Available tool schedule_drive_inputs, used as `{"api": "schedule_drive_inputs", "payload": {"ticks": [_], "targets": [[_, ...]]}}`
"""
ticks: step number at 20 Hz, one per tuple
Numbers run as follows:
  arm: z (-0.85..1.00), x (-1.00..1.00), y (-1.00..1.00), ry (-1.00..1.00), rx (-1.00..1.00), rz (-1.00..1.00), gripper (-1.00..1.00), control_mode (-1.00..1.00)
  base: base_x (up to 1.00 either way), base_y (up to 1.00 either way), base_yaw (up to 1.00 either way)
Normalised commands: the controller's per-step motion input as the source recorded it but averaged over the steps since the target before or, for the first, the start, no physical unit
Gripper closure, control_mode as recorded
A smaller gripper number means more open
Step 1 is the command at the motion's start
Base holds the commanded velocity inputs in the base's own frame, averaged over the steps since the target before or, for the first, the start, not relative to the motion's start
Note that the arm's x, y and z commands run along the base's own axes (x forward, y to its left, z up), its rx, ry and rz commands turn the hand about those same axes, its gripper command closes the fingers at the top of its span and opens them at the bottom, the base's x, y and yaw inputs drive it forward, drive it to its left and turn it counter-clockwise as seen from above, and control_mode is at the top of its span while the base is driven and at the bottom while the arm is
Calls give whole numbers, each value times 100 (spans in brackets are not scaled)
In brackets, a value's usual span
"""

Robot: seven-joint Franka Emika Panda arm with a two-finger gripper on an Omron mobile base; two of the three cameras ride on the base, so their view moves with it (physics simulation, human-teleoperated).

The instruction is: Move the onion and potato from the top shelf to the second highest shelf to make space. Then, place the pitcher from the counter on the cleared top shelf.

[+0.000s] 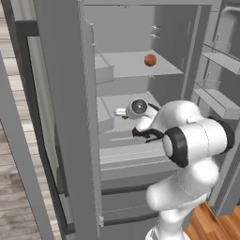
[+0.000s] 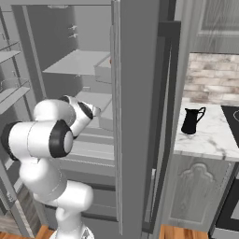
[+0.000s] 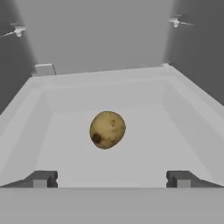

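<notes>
The open fridge takes up most of both base views, its left door standing edge-on between the left camera and the shelves, and its right door doing the same in the right base view, where it screens off much of the interior. The white arm reaches in from about five o'clock in the left base view and covers much of the lower shelves. The top shelf carries the onion toward its right side, at about one o'clock from the wrist. The second highest shelf lies below it, and the potato sits on it near the middle, apart from both side walls. The claw is level with that shelf, its fingers spread wide with nothing between them, and the potato lies at twelve o'clock just beyond the tips, untouched. On the marbled bench, right of the fridge, the black pitcher stands upright with its handle to the right, near the stovetop.
</notes>
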Motion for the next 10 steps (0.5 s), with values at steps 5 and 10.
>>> {"api": "schedule_drive_inputs", "payload": {"ticks": [5,10], "targets": [[77,-40,0,0,0,-3,-100,-100,0,0,0],[76,-39,-14,0,0,-2,-100,-100,0,0,0]]}}
